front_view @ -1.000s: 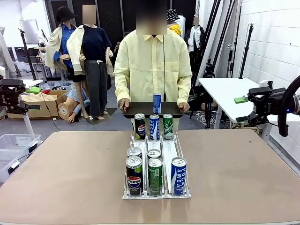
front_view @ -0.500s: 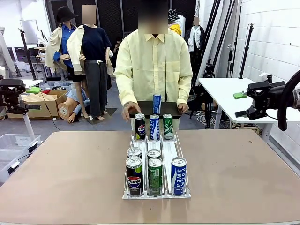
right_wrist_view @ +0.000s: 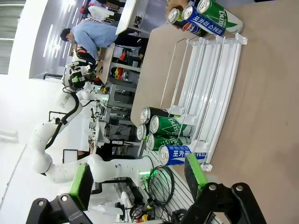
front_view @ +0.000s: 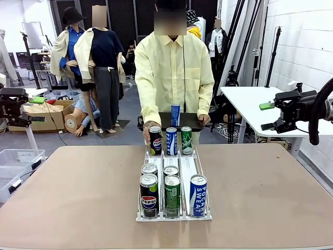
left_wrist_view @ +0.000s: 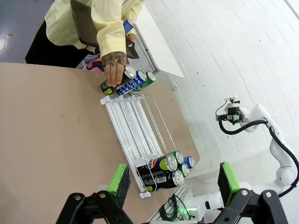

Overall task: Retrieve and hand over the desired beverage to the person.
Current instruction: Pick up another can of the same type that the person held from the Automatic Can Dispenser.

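The person [front_view: 171,73] in a pale-yellow shirt stands at the far side of the table. One hand [front_view: 147,130] rests on the black Pepsi can [front_view: 155,140] at the far end of a clear rack [front_view: 174,216]. Beside that can stand a blue can [front_view: 171,140] and a green can [front_view: 186,140]. The other hand holds a dark tray [front_view: 192,121] carrying a blue can [front_view: 175,115]. Several more cans sit at the rack's near end, among them a Pepsi [front_view: 149,195] and a Pocari Sweat [front_view: 198,195]. My left gripper [left_wrist_view: 174,182] and right gripper [right_wrist_view: 138,181] are both open and hold nothing, well off the table's sides.
The tan table [front_view: 73,198] has bare room on both sides of the rack. My right arm's wrist [front_view: 299,107] hovers off the right edge by a white side table [front_view: 250,101]. A clear plastic bin [front_view: 15,161] sits on the floor at left.
The person's hand has left the tray's edge and come down onto the black Pepsi can at the rack's far end. My right arm rose slightly, then held still.
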`<state>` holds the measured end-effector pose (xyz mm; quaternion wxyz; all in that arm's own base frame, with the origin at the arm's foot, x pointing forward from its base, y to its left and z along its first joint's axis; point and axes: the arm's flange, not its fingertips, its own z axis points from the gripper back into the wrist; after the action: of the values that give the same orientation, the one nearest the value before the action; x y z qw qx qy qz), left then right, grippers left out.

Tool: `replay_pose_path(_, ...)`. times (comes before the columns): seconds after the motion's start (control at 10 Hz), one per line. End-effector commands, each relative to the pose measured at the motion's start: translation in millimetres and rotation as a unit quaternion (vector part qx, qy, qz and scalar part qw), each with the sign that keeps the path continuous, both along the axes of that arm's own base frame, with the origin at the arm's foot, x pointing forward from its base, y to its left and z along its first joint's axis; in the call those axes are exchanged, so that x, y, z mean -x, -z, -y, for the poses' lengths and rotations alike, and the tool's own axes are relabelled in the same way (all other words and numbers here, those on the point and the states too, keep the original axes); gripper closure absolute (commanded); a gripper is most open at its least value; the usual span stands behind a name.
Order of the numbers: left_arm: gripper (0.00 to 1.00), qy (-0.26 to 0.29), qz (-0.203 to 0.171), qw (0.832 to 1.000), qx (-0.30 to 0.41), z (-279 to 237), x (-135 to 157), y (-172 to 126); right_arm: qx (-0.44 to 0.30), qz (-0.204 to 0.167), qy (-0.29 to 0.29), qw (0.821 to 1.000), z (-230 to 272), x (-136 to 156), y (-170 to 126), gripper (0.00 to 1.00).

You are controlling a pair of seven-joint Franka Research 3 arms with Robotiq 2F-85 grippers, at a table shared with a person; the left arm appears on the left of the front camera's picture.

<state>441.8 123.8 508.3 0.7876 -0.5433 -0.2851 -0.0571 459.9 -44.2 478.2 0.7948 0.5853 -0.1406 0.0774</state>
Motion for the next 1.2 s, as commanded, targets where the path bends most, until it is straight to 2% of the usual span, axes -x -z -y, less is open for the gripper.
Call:
replay_pose_path(0.0,0.00,-0.001,0.003,1.000,0.002,-0.1,0.6,-1.6,-0.003,0.001,-0.001,1.000,-0.5,1.2,0.1,0.00)
replay_pose_path(1.1,0.00,-0.001,0.003,1.000,0.002,-0.1,0.6,-1.6,-0.003,0.001,-0.001,1.000,-0.5,1.2,0.1,0.00)
